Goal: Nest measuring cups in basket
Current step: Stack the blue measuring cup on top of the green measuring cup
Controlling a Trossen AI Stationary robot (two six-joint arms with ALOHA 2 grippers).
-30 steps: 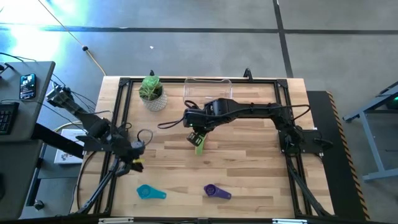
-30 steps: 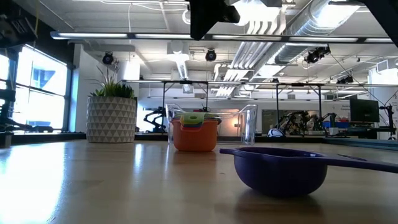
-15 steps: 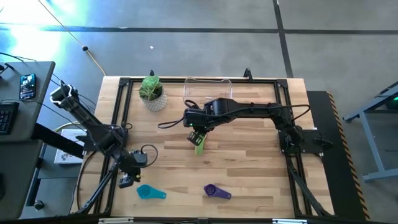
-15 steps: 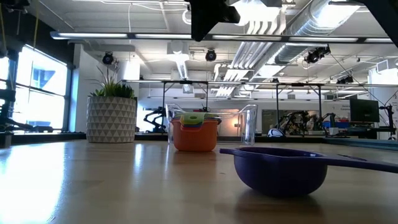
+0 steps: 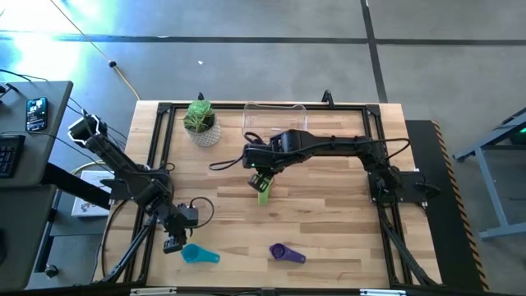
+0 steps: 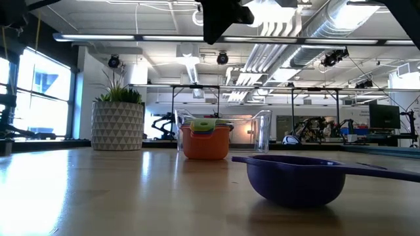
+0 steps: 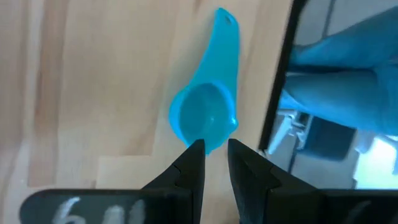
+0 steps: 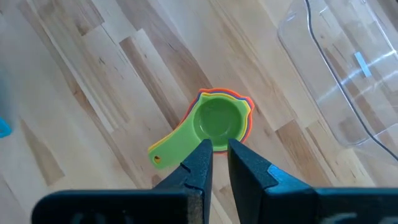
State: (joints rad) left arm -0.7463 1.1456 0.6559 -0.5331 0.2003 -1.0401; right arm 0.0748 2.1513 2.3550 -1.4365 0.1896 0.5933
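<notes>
The teal cup (image 7: 205,112) lies bowl up on the wood near the table's near edge (image 5: 197,254). My left gripper (image 7: 213,149) hovers just left of it (image 5: 174,244), fingers close together and pointing down. A nested stack of cups, green on top (image 8: 217,118) with orange outermost (image 6: 205,143), stands at mid-table in front of the clear basket (image 5: 275,117). My right gripper (image 8: 216,149) hangs above the stack (image 5: 260,178), fingers close together. The purple cup (image 5: 285,253) rests bowl up near the near edge (image 6: 295,177).
A white pot with a green plant (image 5: 201,123) stands at the far left, beside the basket (image 6: 262,131). A black frame (image 5: 160,148) runs along the table's edges. Bare wood lies between the stack and the two single cups.
My left arm has swung toward the table's near edge and a little to the right, bringing its gripper down beside the teal cup. The right arm and all the cups have kept still.
</notes>
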